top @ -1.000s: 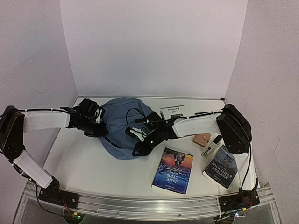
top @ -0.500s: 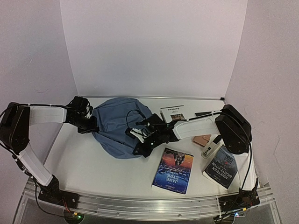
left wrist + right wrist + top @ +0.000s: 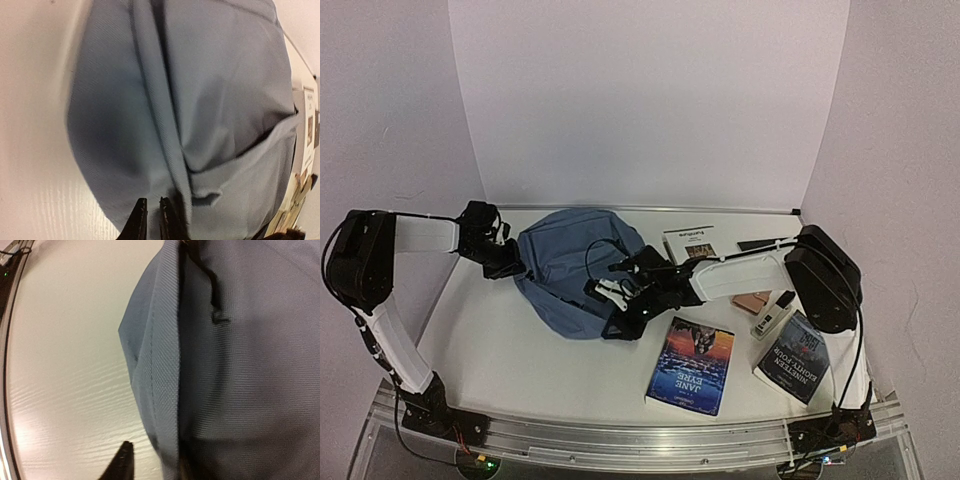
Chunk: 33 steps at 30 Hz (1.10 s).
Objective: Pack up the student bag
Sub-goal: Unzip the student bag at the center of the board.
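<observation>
Top external view: you see the student bag [image 3: 570, 275] lying on the table [image 3: 500, 340], at about 10 o'clock from the table's middle. The left gripper [image 3: 507, 266] is at the bag's 9 o'clock edge. The right gripper [image 3: 616, 320] is at its 4 o'clock edge. A blue book [image 3: 692, 365] lies at 4 o'clock from the bag, apart from it.

Left wrist view: the left gripper [image 3: 152, 222] is nearly clenched, and you see only a thin slit between its fingertips. They stand at the rim of the student bag [image 3: 200, 100], just beside a long fold. Whether fabric is pinched, you cannot tell.

Right wrist view: the right gripper [image 3: 152, 467] is released. One of its fingers [image 3: 122, 462] stands clear over the table [image 3: 65, 365]. The other is half hidden at the seamed edge of the student bag [image 3: 250, 365], and that edge lies between them.
</observation>
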Motion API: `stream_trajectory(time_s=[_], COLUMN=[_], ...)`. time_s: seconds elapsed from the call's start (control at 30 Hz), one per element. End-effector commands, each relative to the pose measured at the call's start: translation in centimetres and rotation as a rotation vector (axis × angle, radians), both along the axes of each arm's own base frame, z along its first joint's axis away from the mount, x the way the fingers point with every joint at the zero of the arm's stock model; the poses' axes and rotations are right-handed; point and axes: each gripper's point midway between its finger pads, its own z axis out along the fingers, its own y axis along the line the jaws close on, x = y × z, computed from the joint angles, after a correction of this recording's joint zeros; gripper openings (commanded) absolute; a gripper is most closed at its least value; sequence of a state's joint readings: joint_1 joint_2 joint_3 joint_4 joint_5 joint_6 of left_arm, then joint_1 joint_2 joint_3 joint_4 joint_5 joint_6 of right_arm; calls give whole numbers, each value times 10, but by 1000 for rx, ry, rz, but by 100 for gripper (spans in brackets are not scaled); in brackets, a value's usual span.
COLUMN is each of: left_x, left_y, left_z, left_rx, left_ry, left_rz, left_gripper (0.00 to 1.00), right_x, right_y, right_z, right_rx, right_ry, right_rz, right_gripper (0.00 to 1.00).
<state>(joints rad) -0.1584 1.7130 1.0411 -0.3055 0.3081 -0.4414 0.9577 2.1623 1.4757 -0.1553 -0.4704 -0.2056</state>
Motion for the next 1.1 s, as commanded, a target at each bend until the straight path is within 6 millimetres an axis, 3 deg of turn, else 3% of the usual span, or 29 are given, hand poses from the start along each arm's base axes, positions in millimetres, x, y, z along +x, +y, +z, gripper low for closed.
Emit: stream_trajectory(time_s=[0.0, 0.1, 0.23, 0.33, 0.43, 0.5, 0.8, 1.07], left_x=[19, -1, -32, -53, -68, -75, -81, -79], left_y=[24, 23, 16, 3, -8, -19, -37, -40], left_z=[51, 60, 61, 59, 55, 49, 32, 21], left_rx=[-14, -53, -85, -111, -145, -162, -180, -173], left_ry=[-175, -177, -150, -118, -91, -73, -35, -14], left_rz=[82, 104, 113, 112, 124, 123, 98, 88], left_gripper=[23, 44, 68, 77, 80, 81, 80, 79], right_x=[-35, -24, 8, 34, 54, 58, 30, 25], right_y=[-9, 6, 21, 31, 40, 47, 63, 72], right_z=[32, 72, 106, 100, 85, 76, 56, 44], right_rx=[-47, 47, 160, 163, 151, 154, 181, 173], right_ry=[122, 138, 226, 234, 201, 212, 359, 357], right_rz=[54, 34, -30, -109, -179, -175, -46, -25], right_gripper=[56, 61, 59, 53, 49, 50, 60, 56])
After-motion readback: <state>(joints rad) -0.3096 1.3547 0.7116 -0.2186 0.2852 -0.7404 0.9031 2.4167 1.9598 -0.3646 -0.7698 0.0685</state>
